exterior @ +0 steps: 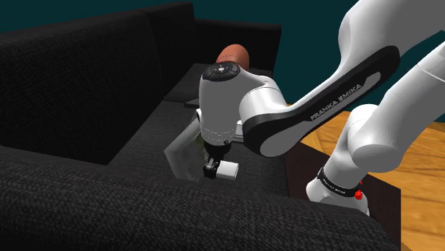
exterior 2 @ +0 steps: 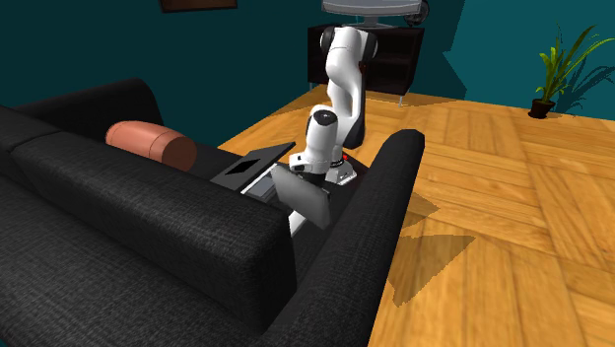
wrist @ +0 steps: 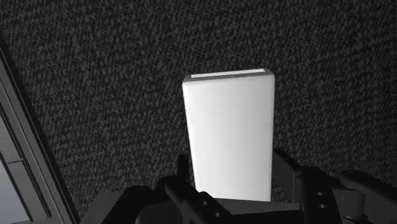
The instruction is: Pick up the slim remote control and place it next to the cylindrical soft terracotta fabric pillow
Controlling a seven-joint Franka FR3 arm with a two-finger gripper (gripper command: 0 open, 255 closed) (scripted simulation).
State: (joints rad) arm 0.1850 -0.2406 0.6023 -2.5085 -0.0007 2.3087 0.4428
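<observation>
The black sofa [exterior 2: 128,187] looks dim to me; the wood floor [exterior 2: 512,197] at right is brighter, carrying one soft shadow, perhaps from overhead light.

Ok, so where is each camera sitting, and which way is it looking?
Shoulder view: sits beside the arm base, looking down over the black sofa; it shows the arm and the end effector clasping the white remote.
Second exterior view: sits above the sofa, facing the arm across it; it shows the arm.
Wrist view: rides on the hand, looking along the black fingers at the remote and the sofa fabric.
Shared: both outside views show the terracotta pillow.
</observation>
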